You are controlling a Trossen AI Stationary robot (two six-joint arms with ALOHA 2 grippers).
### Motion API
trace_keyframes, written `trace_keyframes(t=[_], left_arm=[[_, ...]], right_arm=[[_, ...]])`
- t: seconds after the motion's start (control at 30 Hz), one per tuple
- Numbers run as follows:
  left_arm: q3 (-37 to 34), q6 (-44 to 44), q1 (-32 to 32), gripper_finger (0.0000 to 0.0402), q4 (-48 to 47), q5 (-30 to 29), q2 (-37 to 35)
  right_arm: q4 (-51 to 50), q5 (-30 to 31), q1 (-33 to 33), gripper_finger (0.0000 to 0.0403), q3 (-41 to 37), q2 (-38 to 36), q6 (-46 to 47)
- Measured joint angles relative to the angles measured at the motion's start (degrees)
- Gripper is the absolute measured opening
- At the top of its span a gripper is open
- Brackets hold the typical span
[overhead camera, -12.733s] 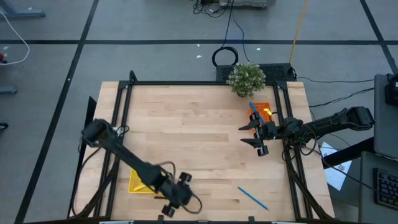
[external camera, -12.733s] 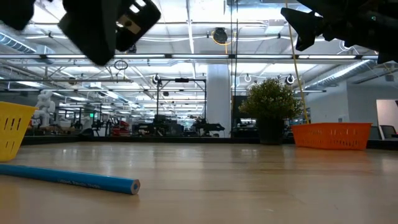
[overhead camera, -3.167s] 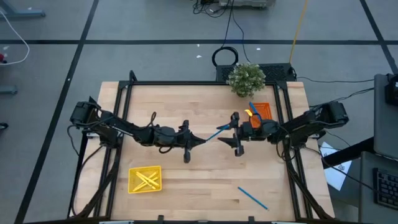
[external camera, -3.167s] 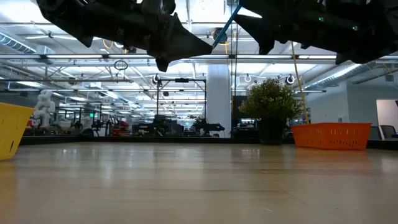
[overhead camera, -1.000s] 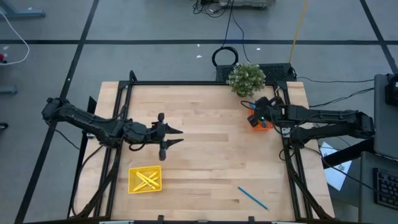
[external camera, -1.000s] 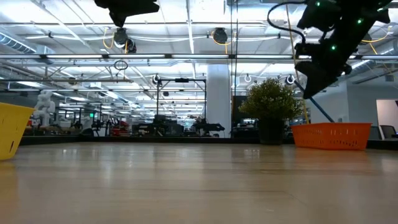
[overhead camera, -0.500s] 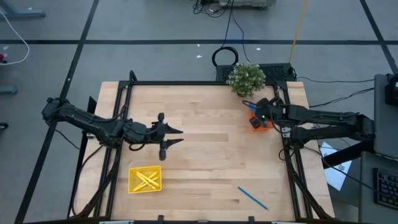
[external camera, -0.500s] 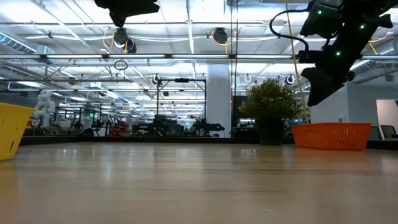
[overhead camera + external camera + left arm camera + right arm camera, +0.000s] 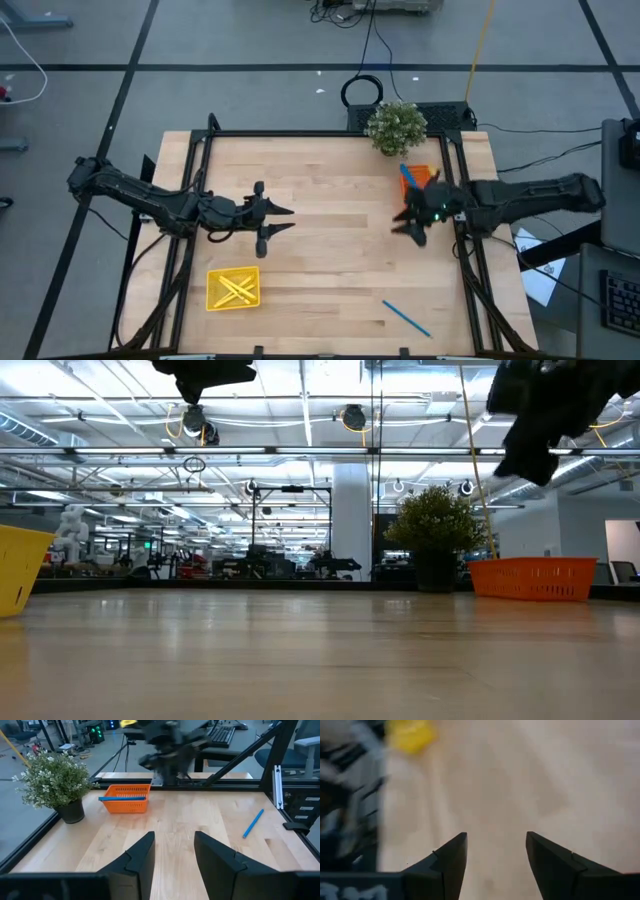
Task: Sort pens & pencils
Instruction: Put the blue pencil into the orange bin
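While my left gripper (image 9: 283,218) hung mid-surface, fingers parted and empty, yellow pencils (image 9: 236,289) lay in the yellow plastic tray (image 9: 215,277); one blue pencil (image 9: 406,318) lay loose, others (image 9: 408,176) in the orange tray (image 9: 428,174) beside my right gripper (image 9: 404,222), fingers apart, empty.

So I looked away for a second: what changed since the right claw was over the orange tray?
The right claw let go, now open and empty, and swung off the orange tray toward mid-table. Unchanged: left claw, yellow tray, loose blue pencil.

Bright overhead light; blurred right-wrist view
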Motion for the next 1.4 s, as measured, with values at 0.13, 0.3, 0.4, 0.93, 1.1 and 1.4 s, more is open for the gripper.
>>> trace_keyframes(t=[0.13, 0.3, 0.4, 0.93, 1.1, 1.4], left_arm=[[0.0, 0.0, 0.0, 0.0143, -0.2, 0.0, 0.0], [0.0, 0.0, 0.0, 0.0143, -0.2, 0.0, 0.0], [0.0, 0.0, 0.0, 0.0143, -0.2, 0.0, 0.0], [0.0, 0.0, 0.0, 0.0143, -0.2, 0.0, 0.0], [0.0, 0.3, 0.0, 0.0143, -0.2, 0.0, 0.0], [0.0, 1.0, 0.0, 0.0143, -1.5, 0.0, 0.0]], right_arm=[[14.0, 1.1, 13.1, 0.0184, -1.2, 3.4, 0.7], [21.9, 9.0, 28.1, 0.0176, 1.0, 11.4, 2.7], [16.7, 12.9, 34.7, 0.0168, 5.4, 17.5, 8.9], [-8.1, -6.7, 53.5, 0.0134, 23.4, 46.3, 69.4], [-6.3, -7.7, 54.1, 0.0134, 23.4, 49.7, 71.8], [-1.6, -7.9, 54.1, 0.0134, 23.4, 55.2, 73.2]])
